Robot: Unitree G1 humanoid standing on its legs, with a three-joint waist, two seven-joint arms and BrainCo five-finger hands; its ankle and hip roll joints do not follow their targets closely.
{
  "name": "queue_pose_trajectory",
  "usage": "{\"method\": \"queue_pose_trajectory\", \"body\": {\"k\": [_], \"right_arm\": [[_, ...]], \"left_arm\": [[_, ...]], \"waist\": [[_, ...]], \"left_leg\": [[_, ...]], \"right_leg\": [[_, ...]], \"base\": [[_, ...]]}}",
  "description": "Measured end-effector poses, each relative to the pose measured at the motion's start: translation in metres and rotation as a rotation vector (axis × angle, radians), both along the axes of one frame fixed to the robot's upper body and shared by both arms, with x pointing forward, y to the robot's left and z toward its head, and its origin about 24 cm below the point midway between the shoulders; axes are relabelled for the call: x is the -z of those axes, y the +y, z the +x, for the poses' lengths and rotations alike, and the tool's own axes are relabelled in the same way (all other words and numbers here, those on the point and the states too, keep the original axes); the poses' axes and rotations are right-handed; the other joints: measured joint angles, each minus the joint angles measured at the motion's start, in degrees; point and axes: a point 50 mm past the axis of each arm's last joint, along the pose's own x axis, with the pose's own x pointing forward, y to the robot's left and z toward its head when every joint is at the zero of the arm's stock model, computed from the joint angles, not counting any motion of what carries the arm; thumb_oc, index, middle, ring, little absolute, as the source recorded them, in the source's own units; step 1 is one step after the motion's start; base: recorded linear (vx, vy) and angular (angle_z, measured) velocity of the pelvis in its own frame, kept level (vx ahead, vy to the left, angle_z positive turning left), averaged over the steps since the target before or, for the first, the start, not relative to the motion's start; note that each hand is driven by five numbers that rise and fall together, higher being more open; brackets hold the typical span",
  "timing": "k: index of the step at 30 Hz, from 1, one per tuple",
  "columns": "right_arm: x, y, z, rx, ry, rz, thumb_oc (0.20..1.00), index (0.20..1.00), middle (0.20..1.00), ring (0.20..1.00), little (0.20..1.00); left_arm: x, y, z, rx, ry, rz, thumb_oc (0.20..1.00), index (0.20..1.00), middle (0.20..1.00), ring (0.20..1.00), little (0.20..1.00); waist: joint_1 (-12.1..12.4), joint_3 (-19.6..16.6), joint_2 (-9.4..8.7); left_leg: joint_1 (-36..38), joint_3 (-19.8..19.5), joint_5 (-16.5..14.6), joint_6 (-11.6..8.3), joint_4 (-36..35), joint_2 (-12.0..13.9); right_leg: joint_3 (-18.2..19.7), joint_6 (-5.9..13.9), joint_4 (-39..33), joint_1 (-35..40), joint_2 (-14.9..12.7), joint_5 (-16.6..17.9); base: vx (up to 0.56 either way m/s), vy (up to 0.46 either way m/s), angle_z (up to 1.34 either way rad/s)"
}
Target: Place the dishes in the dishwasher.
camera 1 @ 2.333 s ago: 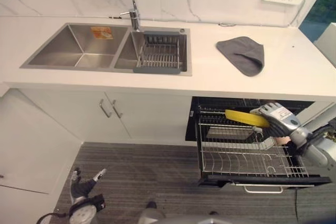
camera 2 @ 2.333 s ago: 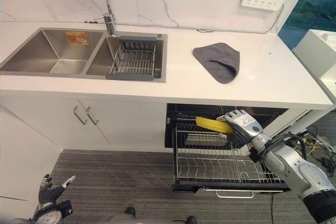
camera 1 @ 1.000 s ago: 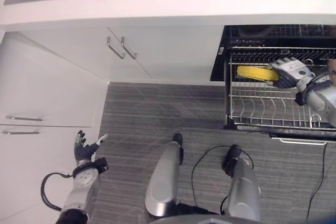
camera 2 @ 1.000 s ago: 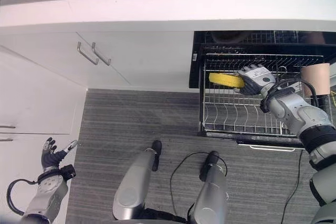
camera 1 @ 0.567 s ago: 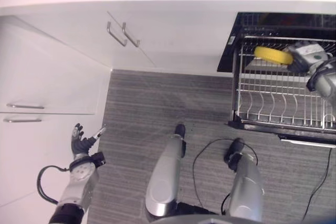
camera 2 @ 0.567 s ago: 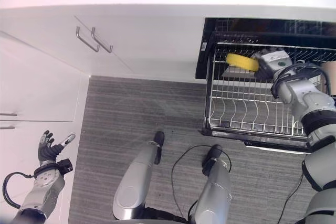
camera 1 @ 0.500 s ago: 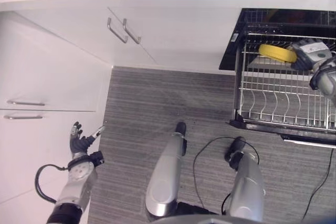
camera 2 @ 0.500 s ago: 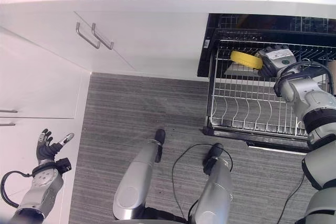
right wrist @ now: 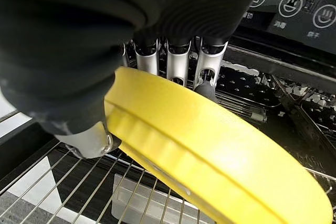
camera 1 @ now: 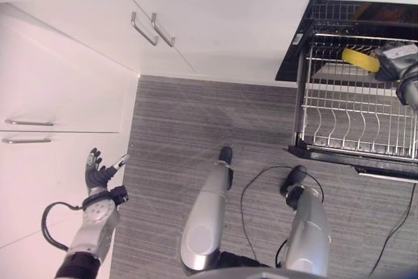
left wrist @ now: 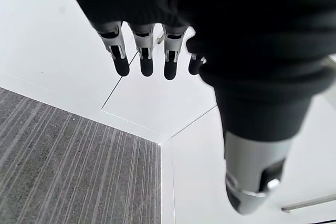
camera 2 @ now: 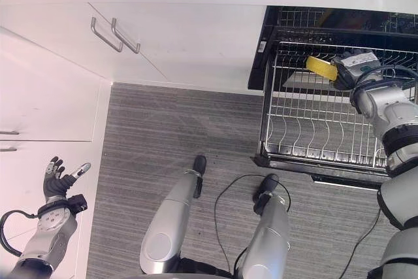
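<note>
A yellow plate (camera 1: 359, 59) hangs tilted over the back part of the pulled-out wire dishwasher rack (camera 1: 353, 122). My right hand (camera 2: 356, 67) is shut on the plate's right rim, fingers behind it and thumb in front; close up, the yellow plate (right wrist: 220, 161) lies across the fingers (right wrist: 178, 61) above the rack wires. My left hand (camera 1: 96, 176) hangs low at the far left beside the white cabinets, fingers (left wrist: 142, 51) straight and holding nothing.
The dishwasher opening (camera 2: 339, 21) sits under the white counter edge, with its rack standing out over the grey striped floor (camera 1: 215, 122). White cabinet doors with metal handles (camera 1: 153, 29) fill the left. A drawer front with bar handles (camera 1: 29, 122) is beside my left hand.
The camera has shifted. My right hand has lowered the yellow plate towards the rack. The left hand has stayed low by the cabinets.
</note>
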Motion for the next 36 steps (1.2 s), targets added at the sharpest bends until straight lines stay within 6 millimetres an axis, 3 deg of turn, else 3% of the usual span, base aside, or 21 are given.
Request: {"method": "queue_pose_trajectory", "body": {"k": [1,6,15,18,19,22,26,27,28,29,32,34,36], "right_arm": [[0.004,0.002,0.003,0.023,0.021,0.035,1.0,1.0,1.0,1.0,1.0],[0.026,0.011,0.009,0.055,0.146,0.118,1.0,1.0,1.0,1.0,1.0],[0.024,0.011,0.011,0.07,0.111,0.173,1.0,1.0,1.0,1.0,1.0],[0.011,0.005,0.01,0.123,-0.022,0.363,1.0,1.0,1.0,1.0,1.0],[0.012,-0.004,0.005,0.168,-0.1,0.563,1.0,1.0,1.0,1.0,1.0],[0.04,-0.019,-0.007,0.266,-0.167,0.923,1.0,1.0,1.0,1.0,1.0],[0.071,-0.018,-0.026,0.273,-0.182,1.189,1.0,1.0,1.0,1.0,1.0],[0.078,-0.01,-0.036,0.216,-0.208,1.304,1.0,1.0,1.0,1.0,1.0],[0.092,0.007,-0.047,0.152,-0.229,1.438,1.0,1.0,1.0,1.0,1.0],[0.102,0.01,-0.048,0.178,-0.218,1.478,1.0,1.0,1.0,1.0,1.0],[0.132,0.035,-0.073,0.157,-0.215,1.71,1.0,1.0,1.0,1.0,1.0],[0.159,0.04,-0.085,0.236,-0.165,1.765,1.0,1.0,1.0,1.0,1.0],[0.167,0.044,-0.092,0.244,-0.152,1.782,1.0,1.0,1.0,1.0,1.0]], "left_arm": [[-0.002,-0.001,0.002,0.013,-0.008,0.0,1.0,1.0,1.0,1.0,1.0],[-0.007,-0.004,0.006,0.033,-0.033,-0.002,1.0,1.0,1.0,1.0,1.0],[-0.013,-0.006,0.015,0.039,-0.051,-0.018,1.0,1.0,1.0,1.0,1.0],[-0.012,-0.008,0.015,0.049,-0.05,-0.024,1.0,1.0,1.0,1.0,1.0],[-0.015,-0.01,0.016,0.052,-0.063,-0.026,1.0,1.0,1.0,1.0,1.0],[-0.017,-0.012,0.017,0.051,-0.065,-0.029,1.0,1.0,1.0,1.0,1.0],[-0.025,-0.017,0.018,0.062,-0.083,-0.033,1.0,1.0,1.0,1.0,1.0],[-0.023,-0.016,0.014,0.051,-0.063,-0.037,1.0,1.0,1.0,1.0,1.0],[-0.017,-0.01,0.004,-0.001,-0.039,-0.045,1.0,1.0,1.0,1.0,1.0],[-0.017,-0.008,0.003,-0.015,-0.033,-0.045,1.0,1.0,1.0,1.0,1.0],[-0.004,-0.009,-0.001,-0.075,0.001,-0.09,1.0,1.0,1.0,1.0,1.0],[-0.003,-0.01,0.0,-0.085,0.003,-0.094,1.0,1.0,1.0,1.0,1.0],[0.002,-0.011,-0.003,-0.111,0.017,-0.106,1.0,1.0,1.0,1.0,1.0]], "waist": [[0.0,0.0,-0.01],[0.1,0.0,0.02],[0.6,0.0,-0.01],[0.5,-0.1,-0.13],[0.3,-0.1,-0.29],[-0.4,-0.1,-1.97],[-1.3,-0.3,-5.48],[-2.0,-0.3,-6.3],[-2.7,-0.6,-8.3],[-4.0,-0.6,-9.34],[-5.9,-0.6,-10.5],[-8.2,-0.6,-10.51],[-8.5,-0.6,-10.62]], "left_leg": [[0.0,-0.1,0.2,-0.12,-0.2,0.1],[-0.7,-0.2,0.2,-0.12,-0.2,0.0],[-0.7,-0.8,0.7,-0.41,-1.1,0.0],[-0.7,-1.0,0.7,-0.4,-1.1,0.3],[-0.6,-1.2,0.7,-0.4,-1.1,0.3],[-0.2,-1.3,0.6,-0.27,-1.2,0.8],[1.7,-1.1,0.5,-0.14,-2.0,1.4],[2.6,-1.0,0.5,-0.23,-2.1,1.6],[3.9,-0.4,0.3,-0.12,-3.0,2.2],[4.4,0.1,0.1,-0.05,-3.2,2.5],[7.1,1.7,0.0,-0.13,-4.3,3.4],[8.9,2.1,0.0,0.17,-5.9,3.6],[11.1,3.3,0.1,0.1,-7.1,4.2]], "right_leg": [[-0.1,0.01,-0.1,0.0,0.1,0.0],[-0.3,0.29,-0.4,-0.4,0.0,0.3],[-1.3,0.65,-0.9,-0.1,0.3,0.9],[-1.4,0.41,-1.4,0.2,0.6,1.1],[-1.4,0.34,-1.7,0.6,0.9,1.1],[-1.8,-0.09,-3.3,1.8,1.7,1.4],[-2.1,-0.23,-5.5,4.1,2.7,1.9],[-2.5,-0.12,-6.2,5.3,2.9,2.2],[-2.6,0.4,-7.8,6.8,3.3,3.1],[-2.2,0.35,-8.5,7.1,4.0,3.2],[-1.1,0.41,-12.1,10.0,5.3,5.1],[-1.0,0.34,-15.6,12.4,6.0,6.6],[-0.6,0.27,-18.3,14.6,6.8,7.9]], "base": [[-0.03,-0.016,0.0],[-0.01,-0.007,0.01],[-0.01,-0.004,0.02],[0.0,0.0,0.0],[0.0,0.0,0.0],[0.06,-0.033,-0.03],[0.07,-0.002,-0.05],[0.05,-0.006,-0.11],[0.05,0.016,-0.19],[0.05,0.021,-0.23],[0.01,0.014,-0.28],[0.02,0.005,-0.18],[0.01,0.007,-0.27]]}}
